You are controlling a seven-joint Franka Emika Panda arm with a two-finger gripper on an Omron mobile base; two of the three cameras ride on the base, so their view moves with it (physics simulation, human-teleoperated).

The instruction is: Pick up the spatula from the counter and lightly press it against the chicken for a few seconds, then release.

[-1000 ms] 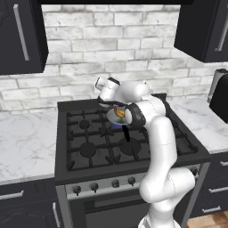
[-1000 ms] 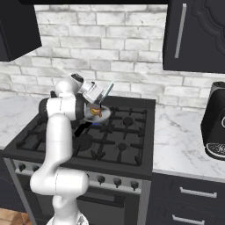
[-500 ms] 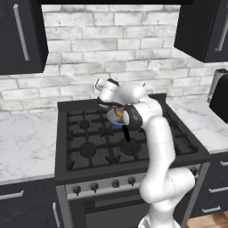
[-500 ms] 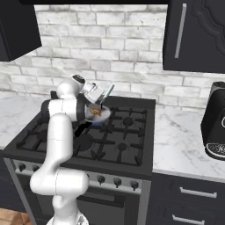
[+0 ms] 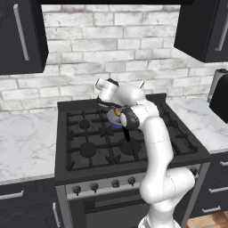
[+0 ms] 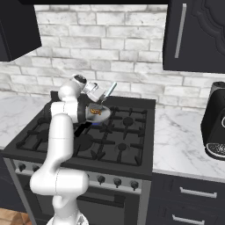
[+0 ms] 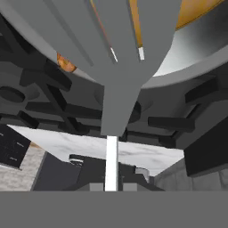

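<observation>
1. The fingers are closed on the thin pale handle of the grey slotted spatula, and this grip has been kept shut over the last second.
2. The spatula's blade is laid over the orange-brown chicken piece, which shows through the slots and past the blade's edge. Contact looks likely but cannot be confirmed.
3. The chicken is held in a round grey metal pan. The pan is set on the black gas hob, about midway between its side edges and nearer its back edge than its front.
4. Since a second ago, a clear shift and tilt of the hand above the pan can be made out. The pan has been kept in place, while the spatula has moved with the hand.
5. The spatula is judged to be still on the move over the chicken. The pickup is done, and the pressing hold and the release are left.
6. The hob is flanked by the white marble bench.
</observation>
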